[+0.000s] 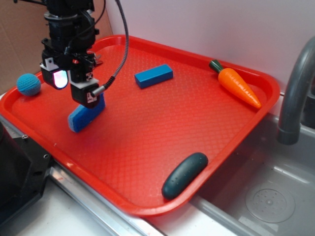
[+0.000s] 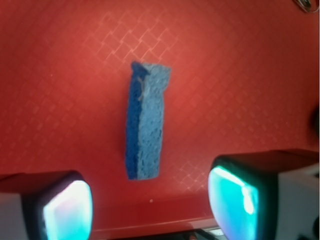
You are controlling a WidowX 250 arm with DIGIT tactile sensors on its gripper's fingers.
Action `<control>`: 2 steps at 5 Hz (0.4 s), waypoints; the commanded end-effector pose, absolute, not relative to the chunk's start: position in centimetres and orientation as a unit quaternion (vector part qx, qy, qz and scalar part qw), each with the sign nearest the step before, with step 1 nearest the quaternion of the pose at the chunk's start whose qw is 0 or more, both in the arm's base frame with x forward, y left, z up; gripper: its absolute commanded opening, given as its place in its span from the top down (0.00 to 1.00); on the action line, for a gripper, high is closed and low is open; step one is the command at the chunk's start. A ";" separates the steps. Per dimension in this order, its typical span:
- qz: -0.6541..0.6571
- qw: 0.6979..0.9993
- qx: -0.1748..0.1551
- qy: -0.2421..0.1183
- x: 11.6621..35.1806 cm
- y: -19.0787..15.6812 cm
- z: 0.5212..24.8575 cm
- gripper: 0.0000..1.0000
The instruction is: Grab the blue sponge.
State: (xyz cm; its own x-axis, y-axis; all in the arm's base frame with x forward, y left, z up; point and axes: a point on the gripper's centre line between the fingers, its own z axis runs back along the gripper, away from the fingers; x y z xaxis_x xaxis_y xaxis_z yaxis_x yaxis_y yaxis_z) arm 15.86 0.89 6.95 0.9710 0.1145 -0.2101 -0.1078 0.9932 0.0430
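The gripper (image 1: 72, 87), jaws spread and empty, hangs above the blue sponge (image 1: 85, 115) at the red tray's (image 1: 147, 147) near-left. The sponge seems propped on edge; an off-centre descent could tip it sideways.

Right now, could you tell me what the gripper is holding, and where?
Nothing: the gripper is open above the blue sponge, both fingers clear of it.

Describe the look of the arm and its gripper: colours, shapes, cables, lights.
The arm is black and blocky, with a black cable looping down to a silver plug at its side. The gripper has two chunky black-framed fingers with white housings. Their rounded translucent pads glow: cyan in the wrist view, whitish-pink from outside. Small red lights show on the body.
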 end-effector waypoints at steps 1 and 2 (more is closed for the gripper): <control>0.069 0.990 0.057 0.110 16.3 2.6 3.3 0.00; 0.069 0.989 0.069 0.108 16.8 3.3 1.1 0.00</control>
State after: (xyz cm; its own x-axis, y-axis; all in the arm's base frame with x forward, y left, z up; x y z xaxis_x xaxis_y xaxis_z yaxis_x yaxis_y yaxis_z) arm 17.12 2.79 1.61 0.9651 0.1365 -0.2234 -0.1060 0.9839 0.1437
